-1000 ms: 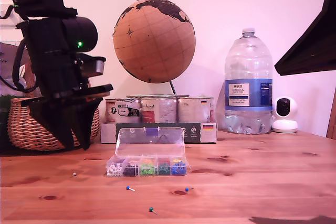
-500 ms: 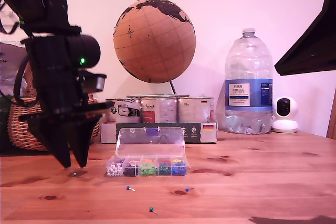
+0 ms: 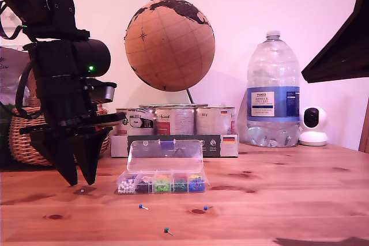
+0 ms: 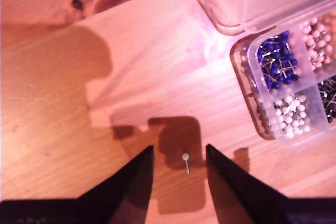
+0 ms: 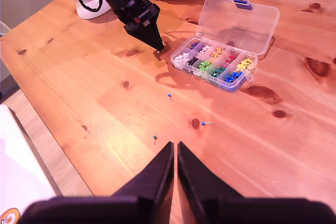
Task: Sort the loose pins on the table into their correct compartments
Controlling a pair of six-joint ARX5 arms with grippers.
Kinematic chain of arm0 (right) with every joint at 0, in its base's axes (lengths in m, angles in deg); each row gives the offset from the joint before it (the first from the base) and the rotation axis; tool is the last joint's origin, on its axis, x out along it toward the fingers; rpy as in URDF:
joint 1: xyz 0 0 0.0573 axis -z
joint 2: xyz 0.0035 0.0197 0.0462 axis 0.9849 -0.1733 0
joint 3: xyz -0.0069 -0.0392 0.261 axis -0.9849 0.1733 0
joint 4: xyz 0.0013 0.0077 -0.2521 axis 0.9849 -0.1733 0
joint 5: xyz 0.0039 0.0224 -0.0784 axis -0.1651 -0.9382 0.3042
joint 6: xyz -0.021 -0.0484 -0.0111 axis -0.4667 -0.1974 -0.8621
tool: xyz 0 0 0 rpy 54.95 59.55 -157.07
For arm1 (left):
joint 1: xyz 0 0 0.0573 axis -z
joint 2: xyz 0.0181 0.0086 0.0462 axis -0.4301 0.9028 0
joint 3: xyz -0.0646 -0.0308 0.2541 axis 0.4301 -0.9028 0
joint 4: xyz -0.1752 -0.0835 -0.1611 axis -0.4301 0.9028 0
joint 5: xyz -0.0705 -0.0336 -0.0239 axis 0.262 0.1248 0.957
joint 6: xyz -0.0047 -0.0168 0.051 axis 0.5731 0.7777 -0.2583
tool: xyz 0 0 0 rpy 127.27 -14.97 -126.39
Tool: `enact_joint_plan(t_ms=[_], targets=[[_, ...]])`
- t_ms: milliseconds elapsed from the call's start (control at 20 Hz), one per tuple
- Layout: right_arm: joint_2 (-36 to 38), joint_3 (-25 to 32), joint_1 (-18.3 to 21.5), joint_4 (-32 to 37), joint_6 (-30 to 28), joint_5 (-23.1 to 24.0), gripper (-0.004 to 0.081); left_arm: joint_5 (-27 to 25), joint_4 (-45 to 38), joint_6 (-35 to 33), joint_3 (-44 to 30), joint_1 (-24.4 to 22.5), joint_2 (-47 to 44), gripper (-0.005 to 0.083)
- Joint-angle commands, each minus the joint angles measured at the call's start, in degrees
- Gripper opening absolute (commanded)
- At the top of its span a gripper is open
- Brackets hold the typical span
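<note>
The jaws of my first gripper (image 4: 178, 174) are held apart with the white pin (image 4: 185, 161) lying between them on the table (image 4: 63, 129) — so it can be pinched, it seems. Just beside sits the pin box (image 3: 162, 181), lid open, ready. My second gripper (image 5: 175, 169) is held high, jaws nearly together, empty, well apart from 2 blue pins (image 3: 142, 206) and 1 green pin (image 3: 166, 231).
</note>
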Motion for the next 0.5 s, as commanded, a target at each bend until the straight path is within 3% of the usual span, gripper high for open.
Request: enact_joint_plan(t_ms=[0, 450], targets=[[-0.2, -0.7, -0.3, 1.0, -0.3, -0.2, -0.001, -0.2, 0.0, 0.2, 0.2, -0.2, 2.4, 0.027], [-0.2, -0.7, -0.3, 1.4, -0.3, -0.2, -0.001, 0.1, 0.8, 1.9, 0.2, 0.4, 3.6, 0.0235]])
